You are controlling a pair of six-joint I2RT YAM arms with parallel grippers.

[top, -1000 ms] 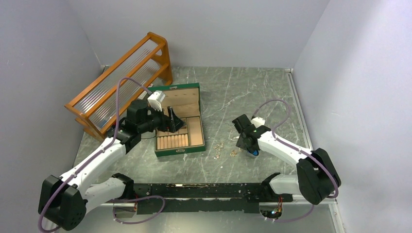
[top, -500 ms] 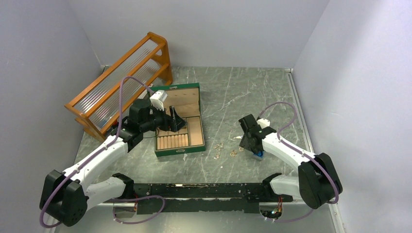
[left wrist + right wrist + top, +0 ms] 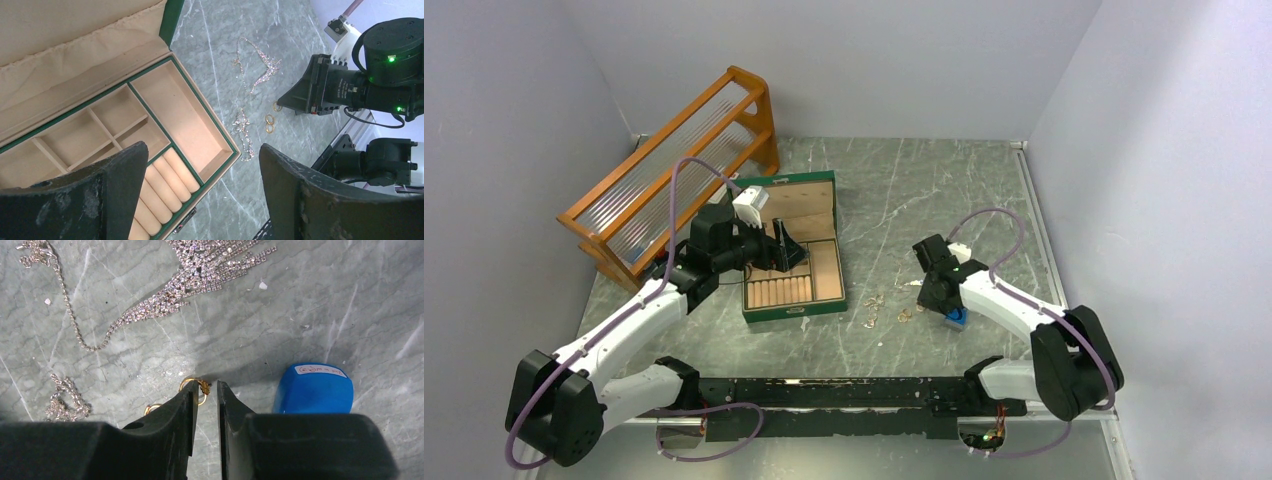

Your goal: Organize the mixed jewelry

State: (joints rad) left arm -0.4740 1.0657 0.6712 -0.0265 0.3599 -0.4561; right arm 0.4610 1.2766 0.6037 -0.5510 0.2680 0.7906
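Observation:
The mixed jewelry [image 3: 876, 305] lies loose on the marble between the green box [image 3: 794, 312] and my right gripper [image 3: 927, 298]. In the right wrist view a sparkling necklace [image 3: 200, 265] lies at the top, a small chain [image 3: 62, 395] at the left and a second gold ring [image 3: 152, 406] beside the left finger. My right gripper [image 3: 206, 385] is down on the table with its jaws a narrow gap apart. A gold ring [image 3: 203, 385] has its knot in that gap, touching the left finger. My left gripper [image 3: 202, 147] hangs wide open over the box's [image 3: 220, 130] ring rolls, holding nothing.
A blue block [image 3: 313, 388] stands just right of my right gripper's fingers. A wooden rack [image 3: 674, 170] leans at the back left, behind the box. The box's lid is up, and its compartments are bare. The right arm [image 3: 350, 85] shows in the left wrist view.
My right gripper has shifted a little left toward the rings, and its jaws have narrowed around one ring. The left arm has edged slightly and stays open over the box.

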